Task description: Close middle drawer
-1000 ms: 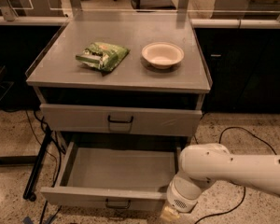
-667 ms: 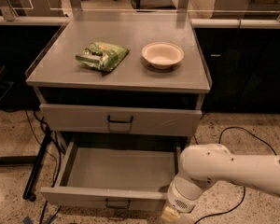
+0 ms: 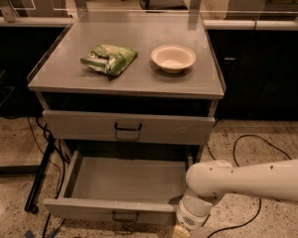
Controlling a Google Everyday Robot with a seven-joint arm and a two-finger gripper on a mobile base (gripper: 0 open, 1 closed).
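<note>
The middle drawer [image 3: 89, 208] is a wide grey tray pulled far out of the cabinet. Its low front panel has a small dark wire handle [image 3: 125, 216] at centre, and the inside shows nothing in it. Above it, the taller-fronted drawer [image 3: 79, 125] with a bigger black handle sits pushed in. My white arm [image 3: 248, 180] reaches in from the right. Its wrist bends down at the open drawer's front right corner. My gripper [image 3: 182, 230] is at the bottom edge of the view, just right of the drawer front, mostly cut off.
On the cabinet top [image 3: 139, 86] lie a green snack bag [image 3: 109, 59] and a cream bowl [image 3: 173, 58]. Black cables [image 3: 243, 148] run over the speckled floor to the right. A dark stand leg [image 3: 39, 175] leans left of the cabinet. Dark counters stand behind.
</note>
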